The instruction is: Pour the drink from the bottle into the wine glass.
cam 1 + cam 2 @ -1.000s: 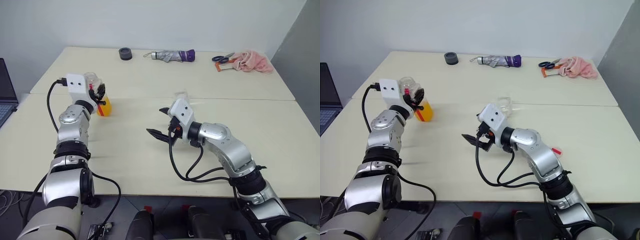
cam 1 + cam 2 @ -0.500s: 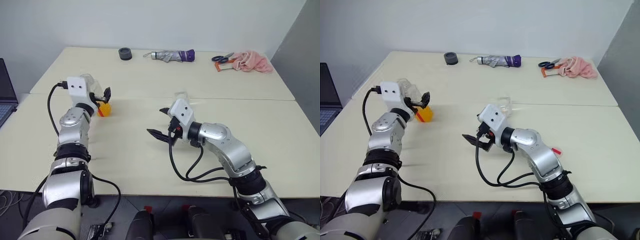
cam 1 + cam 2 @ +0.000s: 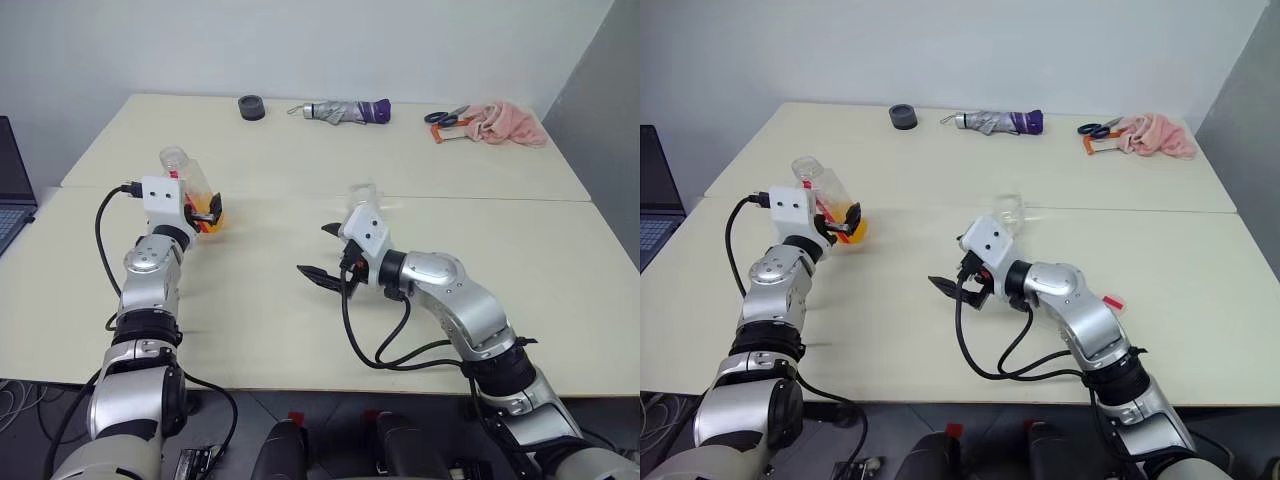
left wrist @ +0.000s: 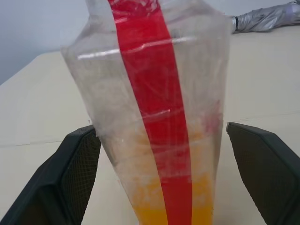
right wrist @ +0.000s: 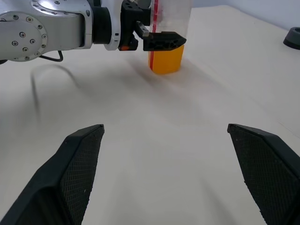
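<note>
The bottle [image 4: 154,108], a light, thin-walled, easily crushed container, stands on the bench [image 3: 300,300] between the parted fingers of the left gripper [image 3: 205,207]; grasp its mid-body gently.

Bright even room light, soft faint shadows, sharp head views, no glare

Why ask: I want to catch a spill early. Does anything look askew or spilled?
The bottle stands upright, between the open fingers of the left gripper. Its drink sits in the base. No spill shows on the table. The wine glass stands upright.
</note>
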`<act>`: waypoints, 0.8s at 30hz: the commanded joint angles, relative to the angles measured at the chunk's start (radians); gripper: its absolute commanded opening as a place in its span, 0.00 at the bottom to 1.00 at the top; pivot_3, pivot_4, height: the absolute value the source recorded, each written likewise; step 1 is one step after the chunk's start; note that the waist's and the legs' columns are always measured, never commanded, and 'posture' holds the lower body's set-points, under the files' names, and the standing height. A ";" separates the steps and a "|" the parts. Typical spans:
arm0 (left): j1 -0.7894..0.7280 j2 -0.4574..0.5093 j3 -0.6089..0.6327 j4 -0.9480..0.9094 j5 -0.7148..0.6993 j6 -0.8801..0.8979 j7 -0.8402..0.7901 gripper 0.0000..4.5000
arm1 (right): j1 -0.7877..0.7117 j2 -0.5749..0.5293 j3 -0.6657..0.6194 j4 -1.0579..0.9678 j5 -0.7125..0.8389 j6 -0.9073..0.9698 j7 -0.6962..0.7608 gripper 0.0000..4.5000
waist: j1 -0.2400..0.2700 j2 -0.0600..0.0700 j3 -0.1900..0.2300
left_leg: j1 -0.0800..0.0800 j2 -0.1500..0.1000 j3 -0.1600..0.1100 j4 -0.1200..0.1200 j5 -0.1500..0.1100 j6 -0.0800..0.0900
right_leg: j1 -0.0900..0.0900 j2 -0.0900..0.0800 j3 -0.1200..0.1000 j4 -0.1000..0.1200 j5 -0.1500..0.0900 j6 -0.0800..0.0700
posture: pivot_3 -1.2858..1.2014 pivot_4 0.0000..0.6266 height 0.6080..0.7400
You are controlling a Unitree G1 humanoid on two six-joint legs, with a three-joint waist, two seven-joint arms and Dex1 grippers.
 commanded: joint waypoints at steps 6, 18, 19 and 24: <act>0.118 0.009 0.010 -0.185 0.002 0.054 0.028 1.00 | 0.017 -0.017 0.001 -0.076 0.010 0.009 0.018 1.00 | 0.000 0.000 0.000 | 0.000 0.001 0.000 0.000 0.000 0.000 | 0.000 -0.001 0.000 0.000 0.000 0.000 | 0.52 0.24 1.00; 0.451 0.004 -0.004 -0.625 -0.089 0.240 -0.106 1.00 | 0.068 -0.063 -0.104 -0.174 0.081 0.105 0.005 1.00 | 0.000 0.000 0.000 | 0.000 0.002 -0.001 0.000 0.000 0.000 | 0.000 -0.002 0.001 0.000 0.000 0.000 | 0.52 0.24 1.00; 0.482 0.005 -0.007 -0.665 -0.108 0.258 -0.136 1.00 | 0.070 -0.063 -0.134 -0.186 0.102 0.130 -0.004 1.00 | 0.000 0.000 0.000 | 0.000 0.003 -0.001 -0.001 0.000 0.000 | 0.000 -0.002 0.001 0.000 0.000 0.000 | 0.52 0.24 1.00; 0.557 0.013 -0.047 -0.792 -0.186 0.316 -0.282 1.00 | 0.033 -0.042 -0.282 -0.182 0.198 0.263 -0.064 1.00 | 0.001 0.000 0.000 | 0.001 0.002 -0.001 -0.001 0.000 0.000 | 0.002 -0.002 0.000 0.000 0.000 0.000 | 0.52 0.24 1.00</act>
